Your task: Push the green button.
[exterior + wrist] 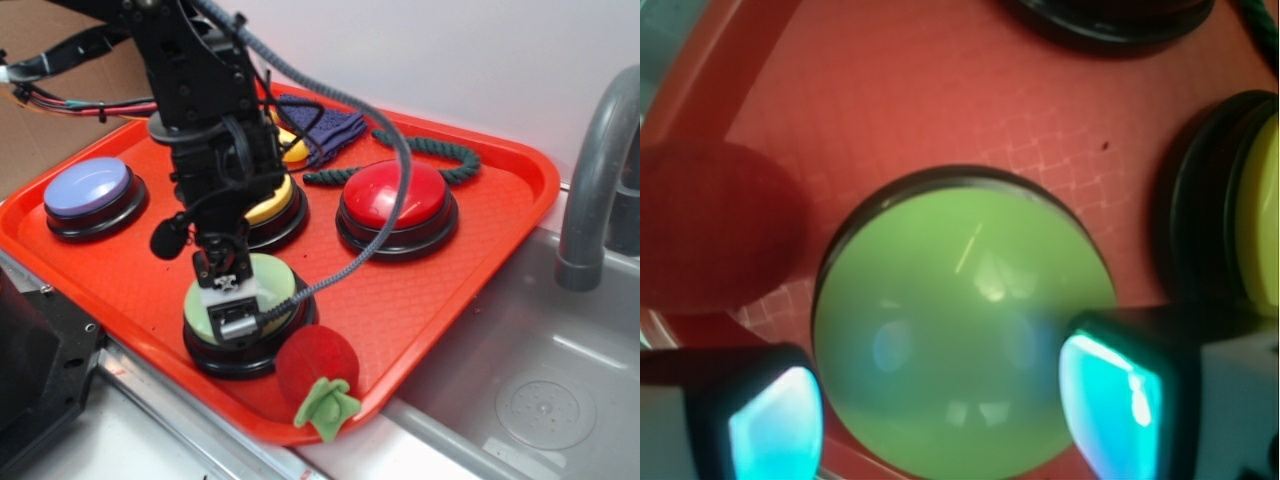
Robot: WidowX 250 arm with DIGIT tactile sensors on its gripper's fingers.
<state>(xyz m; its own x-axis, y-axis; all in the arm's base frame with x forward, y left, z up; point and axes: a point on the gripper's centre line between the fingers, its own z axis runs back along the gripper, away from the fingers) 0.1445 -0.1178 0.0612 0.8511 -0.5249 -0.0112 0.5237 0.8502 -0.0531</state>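
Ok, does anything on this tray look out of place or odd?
Mostly tidy. The four dome buttons sit upright on the orange tray. The red plush ball lies at the tray's front rim beside the green button, its leaf overhanging the edge. A dark rope and blue cloth lie loose at the back.

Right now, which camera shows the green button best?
The wrist view: the green button takes up the lower middle of the frame, its dome unobstructed between the fingertips. In the exterior view the gripper covers much of the button.
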